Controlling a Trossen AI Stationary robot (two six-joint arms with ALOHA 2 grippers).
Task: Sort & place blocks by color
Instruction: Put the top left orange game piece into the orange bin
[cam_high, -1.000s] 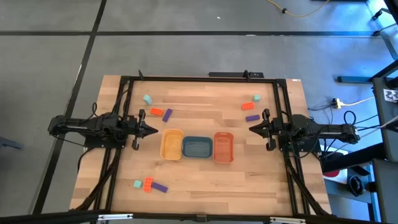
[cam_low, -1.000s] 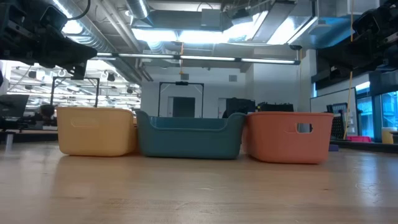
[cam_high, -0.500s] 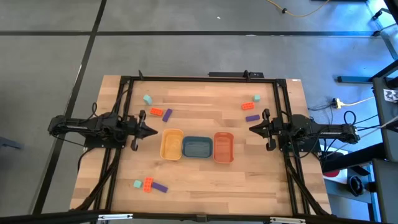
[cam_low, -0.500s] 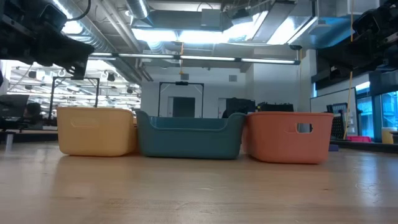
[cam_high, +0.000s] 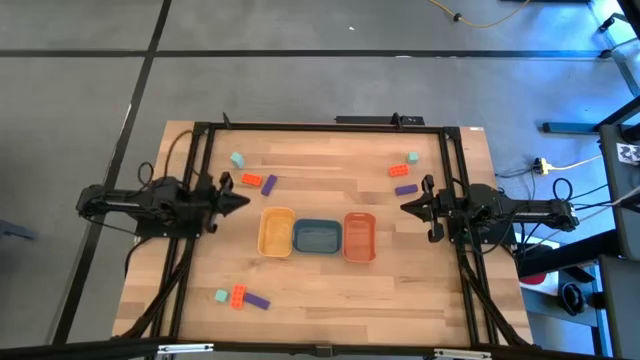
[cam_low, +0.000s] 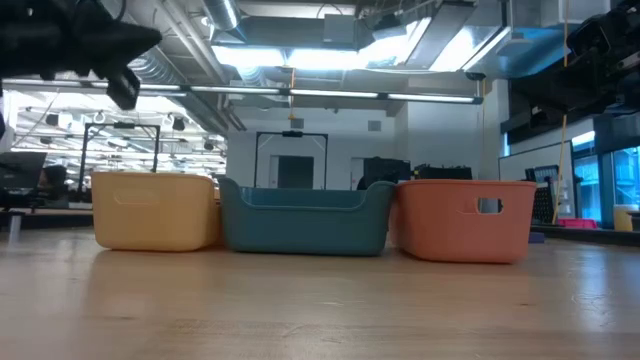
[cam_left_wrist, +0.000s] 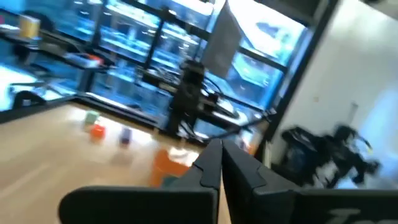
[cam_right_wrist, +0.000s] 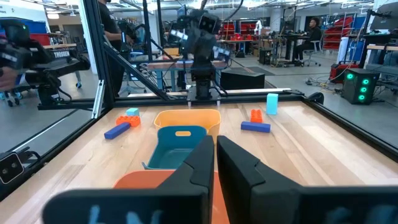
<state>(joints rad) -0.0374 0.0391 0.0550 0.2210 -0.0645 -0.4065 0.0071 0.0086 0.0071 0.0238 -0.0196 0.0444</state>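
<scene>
A: Left end effector (cam_high: 243, 197) has swung since a second ago. In the high view its tip now points more toward the far side, and in the low view the arm sits higher at the top-left corner. Fingers look pressed together in the left wrist view, nothing held.

B: Right one?

A: Right end effector (cam_high: 405, 207) hasn't budged, parked at the counter's right side beside the orange tray (cam_high: 359, 236). Fingers close together, empty.

B: Meaning for the task?

A: Just starting, I'd say. Left arm likely heading for the far-left cluster: mint-green cube (cam_high: 237, 159), orange-red brick (cam_high: 250, 179), purple bar (cam_high: 269, 184). That's a guess.

B: Other blocks?

A: Far-right cluster: mint-green cube (cam_high: 412, 157), orange-red brick (cam_high: 397, 170), purple bar (cam_high: 405, 188). Near-left cluster: mint-green cube (cam_high: 220, 295), orange-red brick (cam_high: 238, 296), purple bar (cam_high: 257, 300). All nine on the wooden counter (cam_high: 320, 290), none in a tray.

B: Trays?

A: Yellow tray (cam_high: 276, 232), blue tray (cam_high: 317, 236), orange one, touching in a row mid-counter. All look empty from above.

B: Any writing?

A: None readable. No labels on trays or blocks.
</scene>
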